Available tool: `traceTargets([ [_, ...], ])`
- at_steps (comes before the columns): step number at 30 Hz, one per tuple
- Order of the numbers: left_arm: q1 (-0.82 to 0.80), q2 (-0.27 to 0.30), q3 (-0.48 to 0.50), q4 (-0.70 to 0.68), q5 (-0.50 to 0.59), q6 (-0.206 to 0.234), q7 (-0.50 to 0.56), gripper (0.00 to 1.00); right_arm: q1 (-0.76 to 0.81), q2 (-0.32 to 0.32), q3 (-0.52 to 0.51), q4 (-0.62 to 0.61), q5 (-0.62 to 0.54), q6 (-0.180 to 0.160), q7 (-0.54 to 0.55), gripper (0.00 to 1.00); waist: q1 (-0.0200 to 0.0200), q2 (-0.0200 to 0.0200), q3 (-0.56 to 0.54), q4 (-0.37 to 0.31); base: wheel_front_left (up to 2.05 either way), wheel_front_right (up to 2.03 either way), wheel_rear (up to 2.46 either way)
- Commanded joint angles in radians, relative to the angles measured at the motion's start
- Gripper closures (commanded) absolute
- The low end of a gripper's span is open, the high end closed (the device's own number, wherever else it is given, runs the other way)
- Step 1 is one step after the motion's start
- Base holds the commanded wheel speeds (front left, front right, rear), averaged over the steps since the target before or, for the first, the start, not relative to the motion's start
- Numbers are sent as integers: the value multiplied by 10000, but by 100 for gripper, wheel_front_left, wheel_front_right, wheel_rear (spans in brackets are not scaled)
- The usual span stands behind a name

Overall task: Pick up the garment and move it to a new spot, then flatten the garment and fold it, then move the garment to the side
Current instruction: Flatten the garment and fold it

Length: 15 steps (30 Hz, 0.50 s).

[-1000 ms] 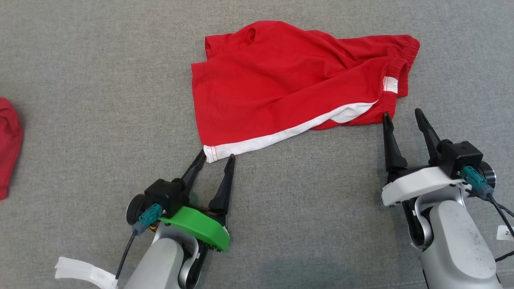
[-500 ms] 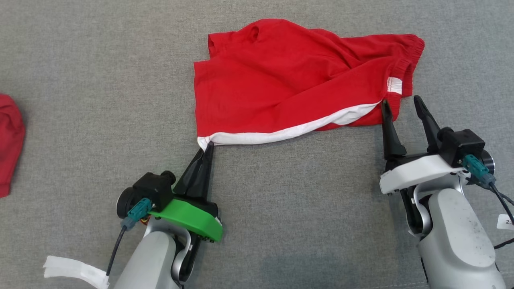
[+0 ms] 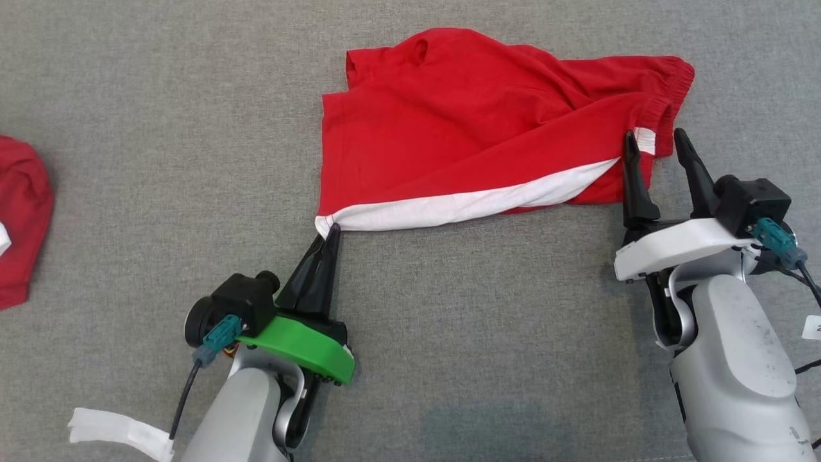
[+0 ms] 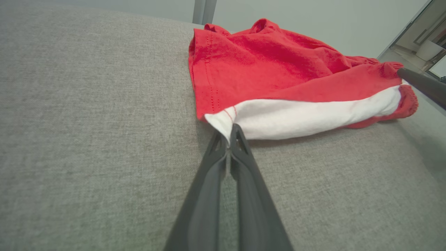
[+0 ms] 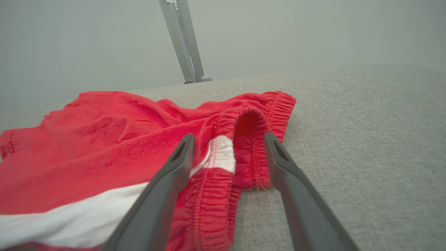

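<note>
item 1, far left: second red cloth (image 3: 22, 218), at the edge of the grey padded surface (image 3: 141, 115), well apart from the work. not part of this step; leave it.

item 2, lower left: left gripper (image 3: 330, 236), fingers pressed together on the white hem corner (image 4: 218, 122) of the garment. the bite looks shallow, with only the very tip of the cloth between the tips. advice: lift slowly and watch for the corner slipping out.

item 3, centre: garment (image 3: 462, 128), red shorts with a white side stripe (image 3: 474, 206). it lies rumpled on the surface, upper centre of the head view, leg hem to the left and waistband (image 3: 670, 80) to the right.

item 4, right: right gripper (image 3: 655, 138), jaws wide, holding nothing. one finger is over the cloth beside the white label (image 5: 223, 153), the other just past the waistband's edge. whether the tips touch the fabric cannot be told.

step judged in hand: take the second hold before the lift. advice: sink the tips low enough to catch the elastic, close fully, then raise both arms together and level so the shorts hang spread, not bunched.
</note>
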Motion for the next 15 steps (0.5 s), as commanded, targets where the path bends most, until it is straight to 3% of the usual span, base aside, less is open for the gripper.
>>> traceTargets([
  [1, -15, 25, 72, 21, 85, 4, 4, 100, 131, -41, -179, -98, 135, -14, -1, 0, 0, 12, -16, 10, 0, 0, 0],
  [12, 126, 21, 96, 115, 150, 4, 4, 100, 366, -39, -110, -139, 228, -14, -1, 2, 0, 12, -84, 7, 0, 0, 0],
  [14, 139, 20, 75, 130, 129, 4, 4, 100, 318, -39, -81, -102, 234, -14, -1, 17, 0, 12, -95, 34, 0, 0, 0],
  [15, 138, 20, 63, 135, 129, 4, 4, 100, 297, -36, -47, -53, 231, -14, -1, 32, 0, 12, -96, 52, 0, 0, 0],
])
